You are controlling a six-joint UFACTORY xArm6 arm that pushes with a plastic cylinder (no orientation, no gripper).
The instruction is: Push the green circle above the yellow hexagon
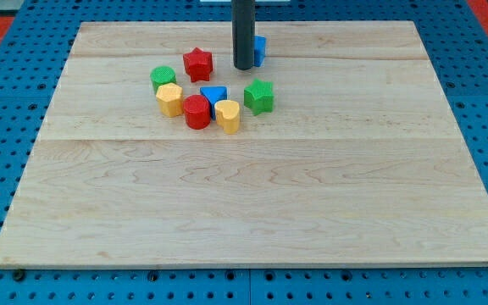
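The green circle (163, 77) sits on the wooden board at the upper left of the block cluster, touching the yellow hexagon (169, 99) just below it. My tip (243, 67) stands to the right of the red star (197, 63) and against a blue block (259, 51) partly hidden behind the rod. My tip is well to the right of the green circle, apart from it.
A red round block (196, 112), a blue triangle (214, 96), a yellow heart-like block (228, 116) and a green star (259, 97) lie close together right of the hexagon. The board (252, 212) lies on a blue pegboard table.
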